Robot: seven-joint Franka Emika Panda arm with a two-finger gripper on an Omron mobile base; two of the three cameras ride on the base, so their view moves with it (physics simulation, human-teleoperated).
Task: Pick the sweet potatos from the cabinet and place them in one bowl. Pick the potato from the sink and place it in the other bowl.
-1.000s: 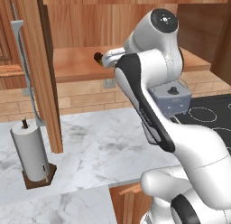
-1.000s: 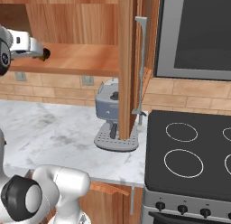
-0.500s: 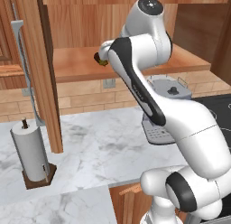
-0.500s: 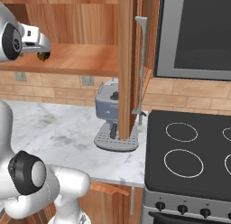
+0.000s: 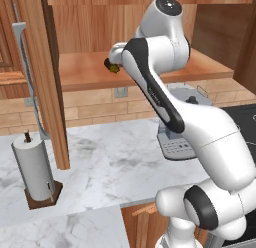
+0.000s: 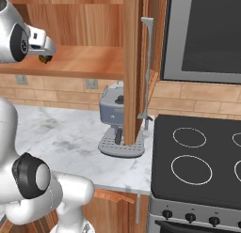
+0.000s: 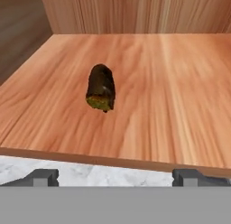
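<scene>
While the arm reaches up from the lower right of the left base view, its hand sits at the front edge of the cabinet (image 5: 90, 74) shelf, and a dark sweet potato (image 5: 113, 67) pokes out right by the wrist; can't really make out the fingers from here. Down on the marble counter (image 5: 100, 162) there's a paper towel roll (image 5: 31, 169) on a wooden stand near the open cabinet door, plus a grey coffee machine (image 5: 181, 142) half hidden behind the arm. Over in the right base view, the hand comes in from the upper left and the same sweet potato (image 6: 44, 58) shows as a small dark lump on the shelf just under it, while the coffee machine (image 6: 113, 114) stands beside the black stove (image 6: 197, 166). Hand view is the clearest: the gripper (image 7: 116, 177) is spread wide with nothing between the tips, and the sweet potato (image 7: 100, 88) lies on the shelf plank ahead of them, apart from both fingertips (image 7: 43, 176), left of centre.
</scene>
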